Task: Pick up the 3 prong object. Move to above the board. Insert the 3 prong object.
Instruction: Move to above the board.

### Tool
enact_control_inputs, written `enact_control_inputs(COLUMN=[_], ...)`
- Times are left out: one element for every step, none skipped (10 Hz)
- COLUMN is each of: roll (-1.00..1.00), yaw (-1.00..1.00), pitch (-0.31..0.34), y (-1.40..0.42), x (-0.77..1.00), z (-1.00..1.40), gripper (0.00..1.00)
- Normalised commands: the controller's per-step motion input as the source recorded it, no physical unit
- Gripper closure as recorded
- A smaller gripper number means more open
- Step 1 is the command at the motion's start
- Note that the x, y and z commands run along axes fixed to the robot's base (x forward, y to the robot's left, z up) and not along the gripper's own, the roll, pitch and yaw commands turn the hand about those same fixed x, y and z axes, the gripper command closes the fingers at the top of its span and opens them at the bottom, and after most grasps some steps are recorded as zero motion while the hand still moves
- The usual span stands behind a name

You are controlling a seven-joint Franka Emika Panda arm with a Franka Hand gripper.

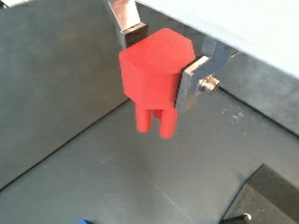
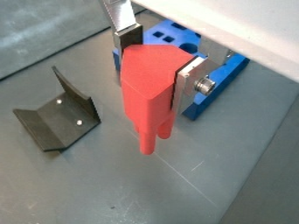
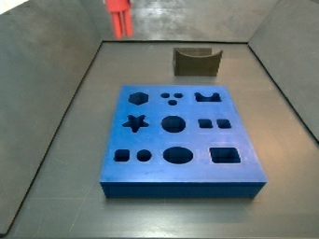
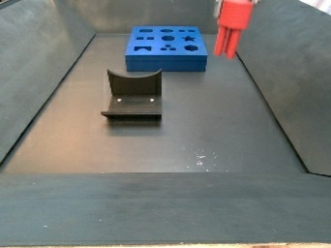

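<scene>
The red 3 prong object (image 1: 152,74) has a hexagonal body and prongs pointing down. My gripper (image 1: 163,63) is shut on its body, with a silver finger (image 1: 194,83) on either side; both wrist views show this (image 2: 158,72). It hangs well above the grey floor. The blue board (image 3: 181,140) with several shaped holes lies flat on the floor. In a side view the red object (image 3: 118,17) is high up, beyond the board's far left corner. In a side view (image 4: 234,24) it is to the right of the board (image 4: 168,48). The gripper is cut off in both side views.
The fixture (image 3: 196,62) stands on the floor beyond the board's far edge, and it also shows in a side view (image 4: 132,97) and a wrist view (image 2: 52,118). Grey walls (image 3: 62,84) enclose the floor on all sides.
</scene>
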Motion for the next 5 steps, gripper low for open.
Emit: enact_control_inputs(roll=[-0.14, -0.14, -0.14, -0.14, -0.14], yaw=[-0.03, -0.03, -0.03, -0.03, -0.03], pitch=[0.064, 0.064, 0.065, 0.063, 0.060], y=[-0.05, -0.04, -0.04, -0.03, -0.02], x=[0.00, 0.00, 0.00, -0.01, -0.01], z=[1.00, 1.00, 1.00, 1.00, 0.97], gripper=[1.00, 1.00, 1.00, 1.00, 1.00])
